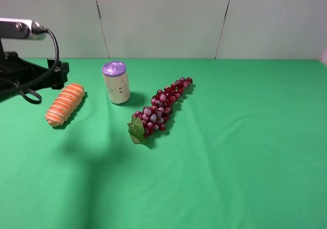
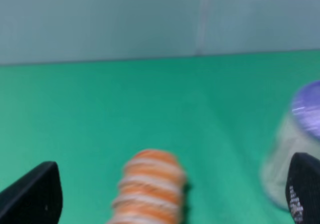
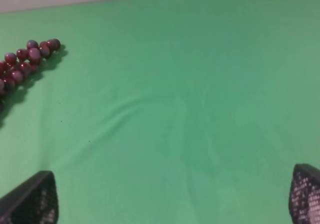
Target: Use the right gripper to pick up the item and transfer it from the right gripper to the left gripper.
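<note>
You are looking at a green-draped surface (image 1: 230, 178) where nothing is being held by either arm. Taking the cream can with the purple lid (image 1: 116, 83) as your landmark, the nearest thing to the high camera is the dark red grape bunch (image 1: 161, 111), lying to the can's right and in front of it, its green leaf (image 1: 136, 130) pointing toward you and its narrow tip trailing off toward the back wall.

The item (image 1: 65, 104), the orange-and-cream striped roll, is lying on the cloth to the can's left, near it but apart, and slightly closer to you than the can. It is resting untouched, angled with its far end nearer the can.

Your left end effector (image 2: 165, 196) is standing wide open and gripping nothing: in the left wrist view its two dark fingertips (image 2: 35, 194) are sitting at the outer edges, the blurred roll (image 2: 150, 186) is showing between them on the cloth ahead, and the can (image 2: 295, 144) is appearing off to one side. In the high view only part of the left arm (image 1: 30, 73) and its looping black cable are showing, raised in the air on the near side of the roll and to the can's left.

Your right end effector (image 3: 172, 199) is likewise spread wide and empty, its fingertips (image 3: 32, 199) hovering over bare cloth, with the grapes' tip (image 3: 27, 59) off at one edge. It is not appearing in the high view.
</note>
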{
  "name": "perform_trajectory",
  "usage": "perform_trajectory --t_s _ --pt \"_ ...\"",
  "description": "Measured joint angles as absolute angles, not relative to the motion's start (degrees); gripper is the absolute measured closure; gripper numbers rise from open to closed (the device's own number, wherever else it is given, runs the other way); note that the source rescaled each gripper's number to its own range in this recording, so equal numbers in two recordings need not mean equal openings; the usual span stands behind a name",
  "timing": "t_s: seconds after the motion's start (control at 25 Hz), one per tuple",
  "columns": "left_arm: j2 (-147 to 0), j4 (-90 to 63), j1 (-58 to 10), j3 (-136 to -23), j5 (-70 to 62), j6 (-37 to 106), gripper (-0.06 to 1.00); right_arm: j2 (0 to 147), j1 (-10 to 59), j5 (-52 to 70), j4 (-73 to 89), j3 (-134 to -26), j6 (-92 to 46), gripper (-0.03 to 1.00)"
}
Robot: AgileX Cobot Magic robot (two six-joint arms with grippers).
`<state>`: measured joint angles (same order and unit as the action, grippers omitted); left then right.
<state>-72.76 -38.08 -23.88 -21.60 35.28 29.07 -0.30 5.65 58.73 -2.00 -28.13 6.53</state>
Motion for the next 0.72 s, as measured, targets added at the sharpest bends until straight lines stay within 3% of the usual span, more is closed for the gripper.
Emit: perform_trajectory --t_s 0.4,0.72 --pt "-60.6 -41.4 -23.9 -27.5 13.0 39.4 -0.06 -0.3 5.7 58.7 -2.0 -28.1 6.5 -0.03" --pt "-60.2 -33.3 -23.9 -30.2 2.8 35.2 -0.06 -0.3 5.7 58.7 -2.0 -28.1 6.5 -0.03"
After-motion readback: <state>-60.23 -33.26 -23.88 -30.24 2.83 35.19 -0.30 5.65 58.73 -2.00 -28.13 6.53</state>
